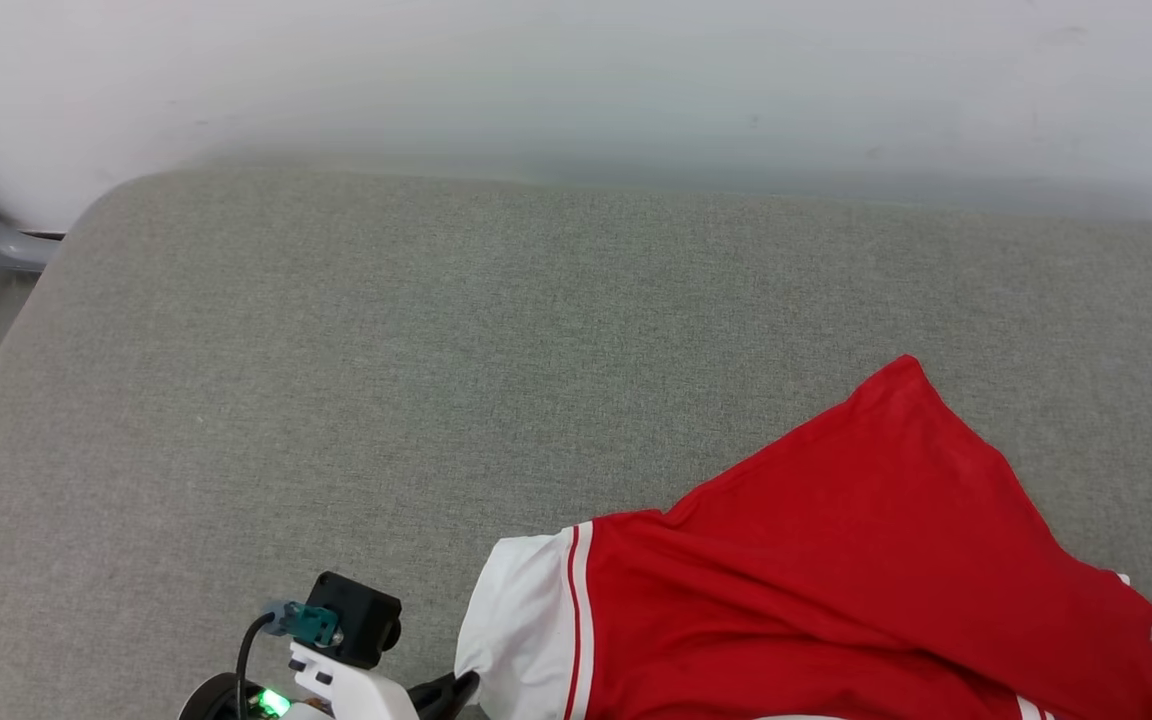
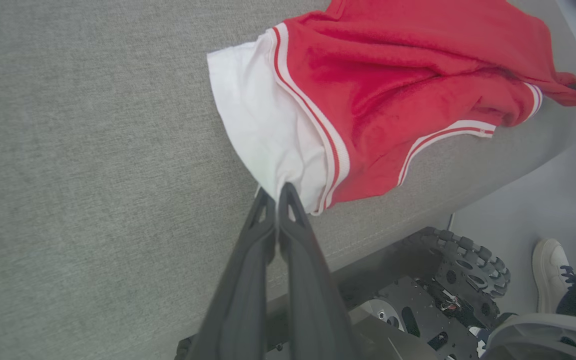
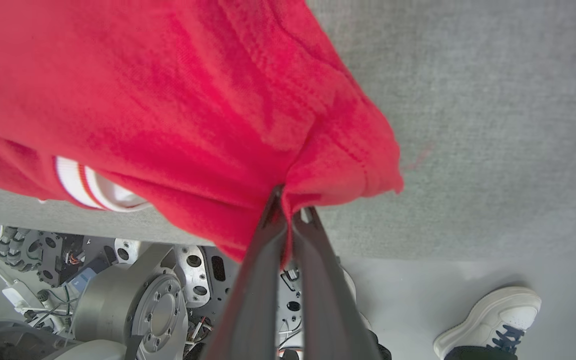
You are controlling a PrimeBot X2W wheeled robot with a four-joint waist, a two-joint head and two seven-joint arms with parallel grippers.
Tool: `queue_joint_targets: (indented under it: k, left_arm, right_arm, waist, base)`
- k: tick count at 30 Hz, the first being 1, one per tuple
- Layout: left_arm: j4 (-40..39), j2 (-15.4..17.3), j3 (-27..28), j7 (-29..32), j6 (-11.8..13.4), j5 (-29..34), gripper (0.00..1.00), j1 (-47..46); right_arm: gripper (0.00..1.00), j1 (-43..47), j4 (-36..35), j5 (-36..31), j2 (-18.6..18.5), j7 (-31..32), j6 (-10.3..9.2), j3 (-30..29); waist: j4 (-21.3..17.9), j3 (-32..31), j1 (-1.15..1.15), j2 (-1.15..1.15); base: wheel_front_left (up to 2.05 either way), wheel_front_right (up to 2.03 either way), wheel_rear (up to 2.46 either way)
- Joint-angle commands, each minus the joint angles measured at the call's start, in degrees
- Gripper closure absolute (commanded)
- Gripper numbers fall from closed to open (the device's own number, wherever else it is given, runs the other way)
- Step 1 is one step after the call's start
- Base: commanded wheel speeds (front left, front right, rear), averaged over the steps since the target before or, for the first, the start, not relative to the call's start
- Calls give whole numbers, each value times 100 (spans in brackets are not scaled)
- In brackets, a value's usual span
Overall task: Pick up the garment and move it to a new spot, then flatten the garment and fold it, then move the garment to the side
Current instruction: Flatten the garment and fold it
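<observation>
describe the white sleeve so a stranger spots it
On the grey cushion, near its front edge, lies a red jersey. The white sleeve is at its left end, pinched by the left gripper. Unlike the red body, it is plain white with a striped edge.

This looks like a robot lab or test room rather than a home. A worktop covered in plain grey fabric stands against a bare white wall, over a smooth pale floor. Below its edge are an exposed metal robot base, a ribbed wheel and loose cables. A person's white sneaker stands nearby.
</observation>
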Motion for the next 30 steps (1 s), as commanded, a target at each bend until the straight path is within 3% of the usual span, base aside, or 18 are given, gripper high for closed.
queue_joint_targets:
  k: [1, 5, 13, 18, 22, 30]
  left_arm:
    - [-25, 3, -9, 9, 32, 22, 100, 17]
    - [-48, -6, -19, -6, 52, 34, 100, 25]
    - [-241, -15, -62, 0, 40, 151, 100, -130]
    - [-336, -68, -115, 1, -4, 239, 100, -248]
    - [-386, -160, -199, 0, -65, 323, 100, -387]
    - [-312, -358, -333, -67, -197, 466, 100, -672]
  right_arm:
    - [0, 13, -48, 53, -84, -91, -4, 49]
    - [0, -121, -227, 171, -233, -154, -4, 134]
    - [0, -832, -1239, 471, -620, 100, -4, 579]
    - [0, -1461, -1541, 458, -622, 357, -4, 856]
    - [0, -2161, -1433, 277, -647, 589, -4, 1109]
    - [0, -3165, -467, -189, -727, 654, -4, 1488]
  waist:
    - [5, 0, 0, 0]
    - [15, 10, 0, 0]
    - [176, 259, 0, 0]
    - [381, 520, 0, 0]
    - [652, 847, 0, 0]
    - [1145, 1386, 0, 0]
  base:
    - [0, 0, 0]
    - [0, 0, 0]
    - [0, 0, 0]
    - [0, 0, 0]
    - [0, 0, 0]
    - [0, 0, 0]
